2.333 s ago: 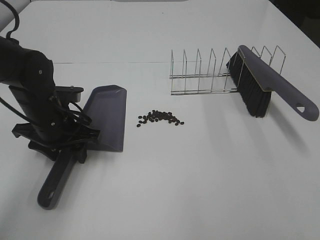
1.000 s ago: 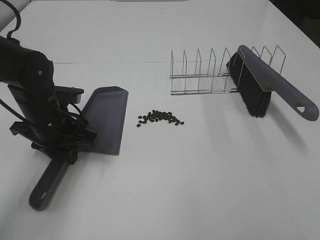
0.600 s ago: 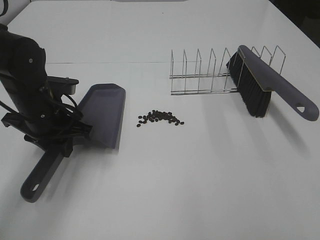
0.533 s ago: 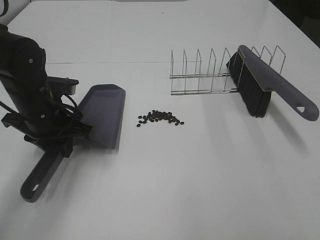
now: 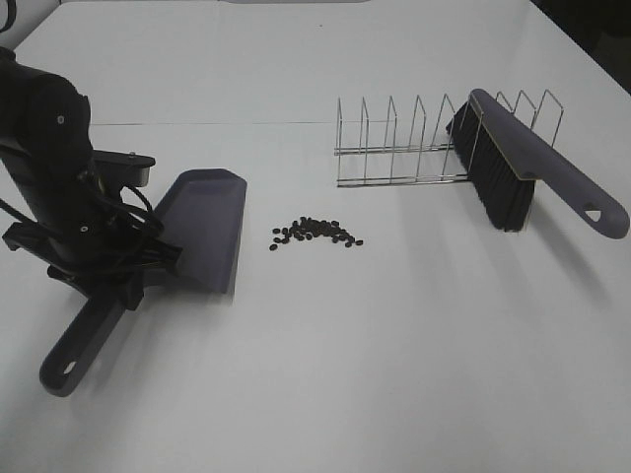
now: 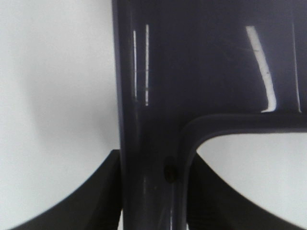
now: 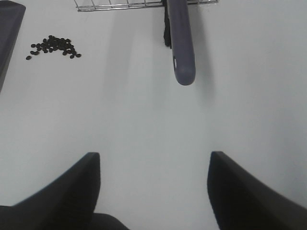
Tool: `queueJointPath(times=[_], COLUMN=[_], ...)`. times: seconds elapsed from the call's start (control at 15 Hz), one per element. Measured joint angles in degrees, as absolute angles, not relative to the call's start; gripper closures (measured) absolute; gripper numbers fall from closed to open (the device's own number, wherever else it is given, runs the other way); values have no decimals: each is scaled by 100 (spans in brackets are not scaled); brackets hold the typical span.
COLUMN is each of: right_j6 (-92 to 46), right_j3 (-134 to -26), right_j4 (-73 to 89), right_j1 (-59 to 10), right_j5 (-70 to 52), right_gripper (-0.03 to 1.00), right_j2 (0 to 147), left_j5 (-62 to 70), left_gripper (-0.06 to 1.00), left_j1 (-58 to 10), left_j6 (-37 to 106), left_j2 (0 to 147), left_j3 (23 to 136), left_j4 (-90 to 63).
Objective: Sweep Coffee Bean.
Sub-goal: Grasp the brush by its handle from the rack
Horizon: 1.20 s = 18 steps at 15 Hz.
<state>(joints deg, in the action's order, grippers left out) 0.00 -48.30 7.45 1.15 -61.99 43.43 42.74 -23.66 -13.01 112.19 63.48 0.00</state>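
A small pile of coffee beans (image 5: 315,233) lies on the white table, also seen in the right wrist view as coffee beans (image 7: 53,46). The grey-purple dustpan (image 5: 204,231) sits left of the pile, its blade edge facing the beans with a gap between. My left gripper (image 5: 116,280) is shut on the dustpan's handle (image 6: 148,158), a black finger (image 6: 103,191) on each side. The matching brush (image 5: 518,163) leans on a wire rack (image 5: 404,148), its handle (image 7: 180,43) pointing toward my right gripper (image 7: 153,191). That gripper is open and holds nothing.
The wire rack stands at the back right with several upright dividers. The dustpan's long handle end (image 5: 61,370) points toward the front left. White tabletop (image 5: 394,355) lies in front of the beans and the brush.
Earlier my left arm shifted left with the dustpan, swinging its handle end leftward. In the last half second only my right arm has moved. Beans and brush stayed put.
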Motion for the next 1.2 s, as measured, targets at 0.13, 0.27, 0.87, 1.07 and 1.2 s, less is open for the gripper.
queueJointPath(times=[0.13,0.27,0.87,1.07,1.2], right_j6=[0,0,-223,-424,-504], right_j3=[-5082,-5414,-8262,-9316,-9786], right_j4=[865,854,590,710,710], right_j1=[115,115,115,115,115], right_j5=[-6079,-6148,-6933,-6967,-6967], right_gripper=[38,19,2,2,2], right_j2=[4939,5523,9345,10537,11087], left_j5=[4274,4274,4274,4274,4274], left_gripper=[63,63,63,63,63], left_j1=[-2366,-2366,-2366,-2366,-2366], left_j6=[-1301,-1301,-1238,-1232,-1215], left_j2=[11219,11219,11219,11219,11219], left_j3=[6348,6348,6348,6348,6348], left_j4=[0,0,0,0,0])
